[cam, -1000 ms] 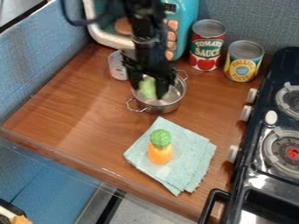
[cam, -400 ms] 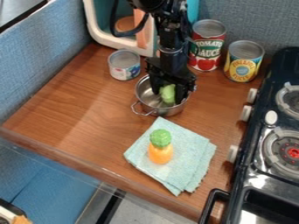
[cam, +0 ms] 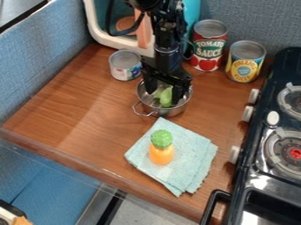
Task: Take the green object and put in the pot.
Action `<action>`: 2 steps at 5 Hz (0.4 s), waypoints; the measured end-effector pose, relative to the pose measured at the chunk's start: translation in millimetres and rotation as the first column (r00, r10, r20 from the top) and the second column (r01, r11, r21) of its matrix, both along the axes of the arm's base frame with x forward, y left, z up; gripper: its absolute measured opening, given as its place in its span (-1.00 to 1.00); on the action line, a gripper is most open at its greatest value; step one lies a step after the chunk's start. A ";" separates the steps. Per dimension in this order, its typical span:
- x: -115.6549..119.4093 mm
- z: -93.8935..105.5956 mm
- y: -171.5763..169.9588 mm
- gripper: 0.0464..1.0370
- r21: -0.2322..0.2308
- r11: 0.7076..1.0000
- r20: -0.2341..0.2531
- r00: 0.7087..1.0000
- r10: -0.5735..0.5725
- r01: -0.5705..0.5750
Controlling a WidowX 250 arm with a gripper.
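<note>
Wooden counter (cam: 76,110) with pot (cam: 170,112), cloth (cam: 189,154), cans (cam: 207,46)

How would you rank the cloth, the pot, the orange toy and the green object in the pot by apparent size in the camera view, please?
Largest to smallest:
1. Cloth
2. Pot
3. Orange toy
4. Green object (visible part)

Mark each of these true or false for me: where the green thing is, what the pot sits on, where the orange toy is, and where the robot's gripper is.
1. The green thing is inside the pot. True.
2. The pot sits on the stove. False: it is on the wooden counter.
3. The orange toy is on the cloth. True.
4. The gripper is over the cloth. False: it is at the pot.
</note>
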State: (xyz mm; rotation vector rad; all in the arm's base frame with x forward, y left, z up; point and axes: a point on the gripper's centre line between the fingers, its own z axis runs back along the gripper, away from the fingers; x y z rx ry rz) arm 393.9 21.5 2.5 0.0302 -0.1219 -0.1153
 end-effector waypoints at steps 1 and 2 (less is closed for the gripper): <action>1.7 34.0 9.1 0.92 -0.010 1.000 0.057 0.998 0.030 -0.029; -12.0 64.5 21.1 0.92 -0.030 0.998 0.068 0.996 0.060 -0.058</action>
